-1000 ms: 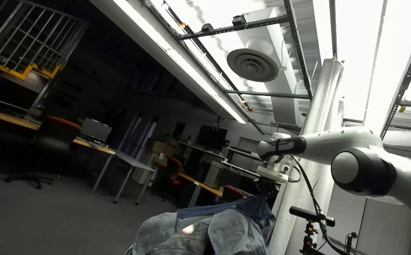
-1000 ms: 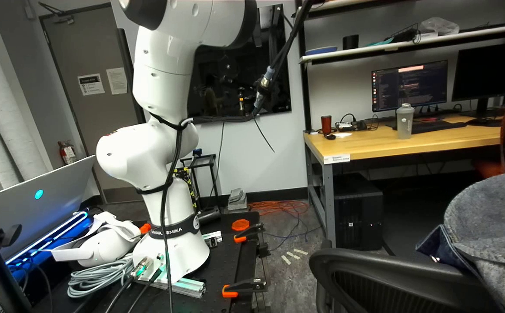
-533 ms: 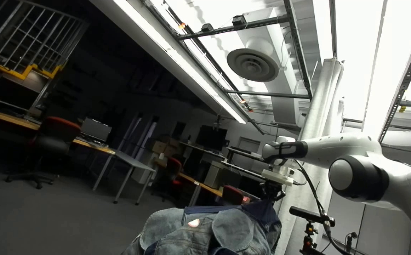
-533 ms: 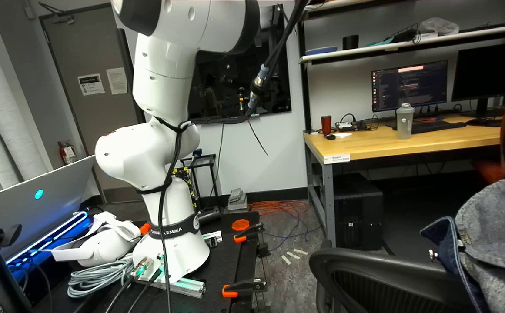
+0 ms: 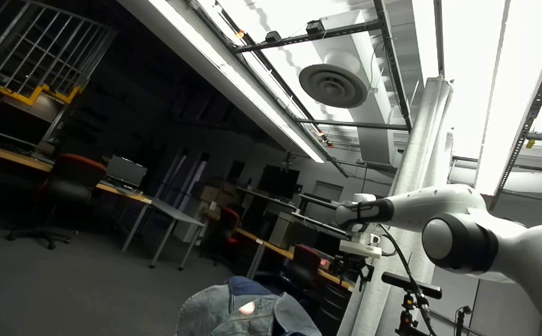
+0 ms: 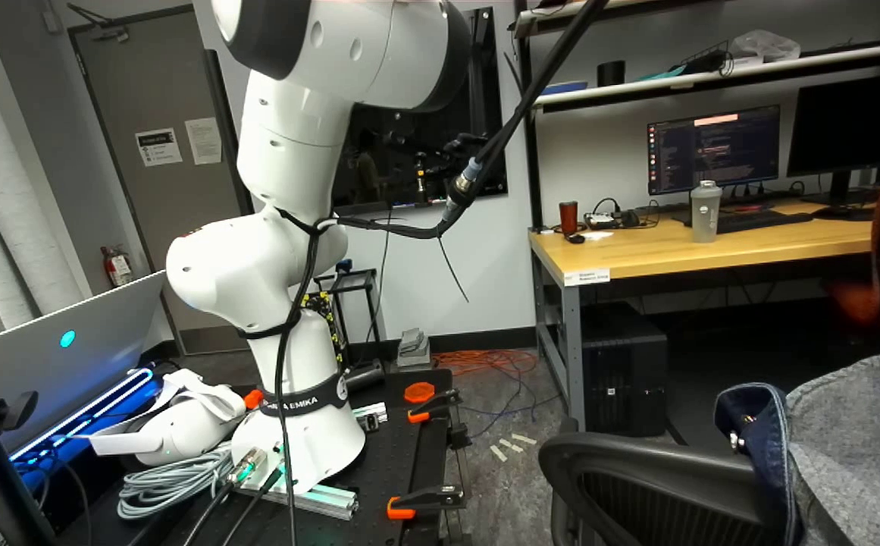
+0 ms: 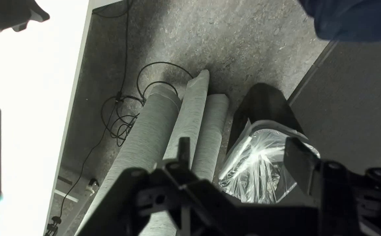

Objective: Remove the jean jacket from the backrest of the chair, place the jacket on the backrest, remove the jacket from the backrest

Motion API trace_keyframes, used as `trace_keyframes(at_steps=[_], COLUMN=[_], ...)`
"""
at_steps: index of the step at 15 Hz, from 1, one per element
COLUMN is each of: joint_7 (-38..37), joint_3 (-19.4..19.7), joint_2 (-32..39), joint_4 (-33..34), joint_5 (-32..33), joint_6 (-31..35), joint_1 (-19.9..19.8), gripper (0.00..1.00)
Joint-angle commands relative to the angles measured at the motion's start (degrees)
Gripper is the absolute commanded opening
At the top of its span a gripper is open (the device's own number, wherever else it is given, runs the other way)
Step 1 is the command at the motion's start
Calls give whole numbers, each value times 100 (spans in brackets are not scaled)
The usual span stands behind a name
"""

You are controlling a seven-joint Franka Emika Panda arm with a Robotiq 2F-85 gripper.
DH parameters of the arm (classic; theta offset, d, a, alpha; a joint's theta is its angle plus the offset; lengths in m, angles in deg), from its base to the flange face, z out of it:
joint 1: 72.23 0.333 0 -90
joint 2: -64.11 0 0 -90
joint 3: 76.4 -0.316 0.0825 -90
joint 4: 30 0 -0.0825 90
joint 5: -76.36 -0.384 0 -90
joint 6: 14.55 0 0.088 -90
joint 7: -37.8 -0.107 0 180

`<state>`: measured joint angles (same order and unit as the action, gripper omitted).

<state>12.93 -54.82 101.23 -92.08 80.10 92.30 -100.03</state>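
Gripper [image 7: 238,152] spread wide, nothing in it, well clear of the jacket [image 6: 849,455], which seems draped over the right of the backrest [image 6: 659,459]; for removal, I'd pinch deep, then lift high

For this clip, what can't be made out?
The jean jacket: lower part cut off by the bottom edge in both exterior views.
The backrest: one end hidden behind the jean jacket in an exterior view.
The bin: contents obscured by its clear liner in the wrist view.
The lit monitor: text too small in an exterior view.
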Motion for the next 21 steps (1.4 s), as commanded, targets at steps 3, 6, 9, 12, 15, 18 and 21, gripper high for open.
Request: trace_keyframes(at_steps=[3,6,9,12,15,18,21], joint_7=[220,255,223,147,26,-191,-420], joint_3=[-101,-188,-311,-461,-621,-756,-819], joint_2=[-250,-458,-739,-1050,-1374,-1621,-1724], joint_4=[-172,-282,-603,-1172,-1961,-2746,-3337], joint_5=[159,125,80,9,-65,-119,-224], joint_6=[25,81,212,351,587,942,1130], joint_1=[308,552,812,1056,1286,1500,1700], gripper=[100,100,100,100,100,100,100])
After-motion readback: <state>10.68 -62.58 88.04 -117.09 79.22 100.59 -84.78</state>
